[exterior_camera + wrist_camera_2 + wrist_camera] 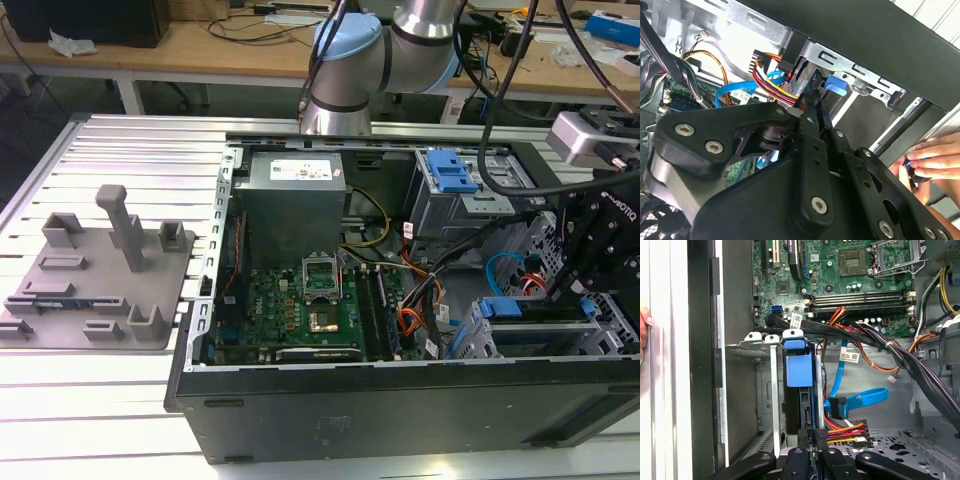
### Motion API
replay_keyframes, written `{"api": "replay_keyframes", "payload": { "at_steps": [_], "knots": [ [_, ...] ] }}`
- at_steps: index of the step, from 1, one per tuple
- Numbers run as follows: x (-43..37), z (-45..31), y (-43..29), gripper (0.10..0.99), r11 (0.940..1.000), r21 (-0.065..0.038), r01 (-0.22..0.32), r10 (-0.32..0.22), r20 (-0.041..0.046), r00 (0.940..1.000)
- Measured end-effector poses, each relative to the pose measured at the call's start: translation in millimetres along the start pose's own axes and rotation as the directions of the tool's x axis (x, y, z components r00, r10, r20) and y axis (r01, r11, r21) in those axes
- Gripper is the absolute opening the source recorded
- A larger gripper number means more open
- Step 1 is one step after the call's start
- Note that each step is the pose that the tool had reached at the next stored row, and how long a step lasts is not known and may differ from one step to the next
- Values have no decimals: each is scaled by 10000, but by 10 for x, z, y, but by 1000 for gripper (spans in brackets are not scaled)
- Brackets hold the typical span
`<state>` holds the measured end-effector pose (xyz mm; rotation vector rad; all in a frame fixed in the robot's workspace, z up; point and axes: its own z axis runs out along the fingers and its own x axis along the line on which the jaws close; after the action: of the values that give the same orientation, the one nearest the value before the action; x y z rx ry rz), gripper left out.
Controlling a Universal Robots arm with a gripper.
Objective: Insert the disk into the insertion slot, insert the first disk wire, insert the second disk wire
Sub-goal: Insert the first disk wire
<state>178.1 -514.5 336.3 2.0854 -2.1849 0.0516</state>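
**Claw at the rear edge of the seated disk**

A ribbed metal tabletop (110, 400) carries an open computer case (400, 425), and behind it stand work benches with cables.

In the first wrist view, the nearest thing is the claw (814, 434). It is narrow, with the fingers almost together at the rear edge of the disk (797, 371). I cannot tell if they pinch something. The disk stands inside the insertion slot (766, 395), with its blue carrier at the far end, so this step looks done.

Just beside the fingertips lies the second disk wire (847, 431), with its dark plug close to the disk. I cannot tell if the plug is seated. A little further away, the first disk wire (860, 399) makes a loop, and its plug seems to hang free. Beyond is the motherboard (855, 270).

I judge the risks as follows:
- A plug pressed in at a tilt could bend the connector.
- The light-blue loop could catch on a finger.
- A person's hands hold a small object outside the case, near the arm, and could be struck.
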Motion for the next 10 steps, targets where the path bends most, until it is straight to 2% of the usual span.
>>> {"api": "replay_keyframes", "payload": {
  "at_steps": [2, 3, 5, 6, 7, 8, 10],
  "knots": [
    [2, -17, 1, 294, 10000, -1, 0, 0, 2, 10000],
    [6, -56, 4, 294, 10000, -2, -2, 2, -1, 10000],
    [9, -140, 9, 416, 10000, -2, -8, 8, -3, 10000],
    [8, -169, 11, 416, 10000, -2, -10, 10, -3, 10000],
    [-10, -238, 17, 533, 10000, -2, -19, 19, -2, 10000],
    [-34, -263, 20, 600, 10000, -1, -26, 26, -3, 10000],
    [-45, -265, 21, 600, 10000, -1, -27, 27, -10, 10000]
  ]
}}
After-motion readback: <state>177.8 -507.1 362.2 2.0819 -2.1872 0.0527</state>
